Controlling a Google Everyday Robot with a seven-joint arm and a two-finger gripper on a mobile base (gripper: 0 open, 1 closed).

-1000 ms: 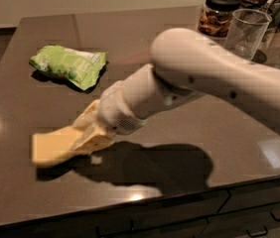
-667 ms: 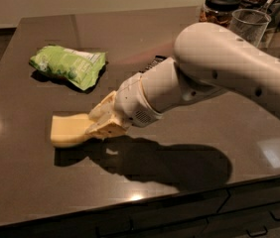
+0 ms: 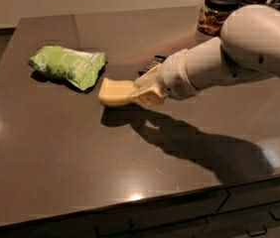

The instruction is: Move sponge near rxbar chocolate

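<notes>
Sponge shifted right, pointing left in mid-table tool.

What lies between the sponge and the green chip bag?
Only bare table, in the camera view. The gripper holds the sponge at its end away from the chip bag.

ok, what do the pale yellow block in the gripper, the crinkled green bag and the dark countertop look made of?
Dark countertop: polished stone or laminate, unclear which; sharp light reflections. Crinkled green bag: thin plastic film, creased, slight sheen. Pale yellow wavy-edged sponge: likely soft foam, matte, no glints; held in the gripper just above the countertop, right of the bag.
</notes>
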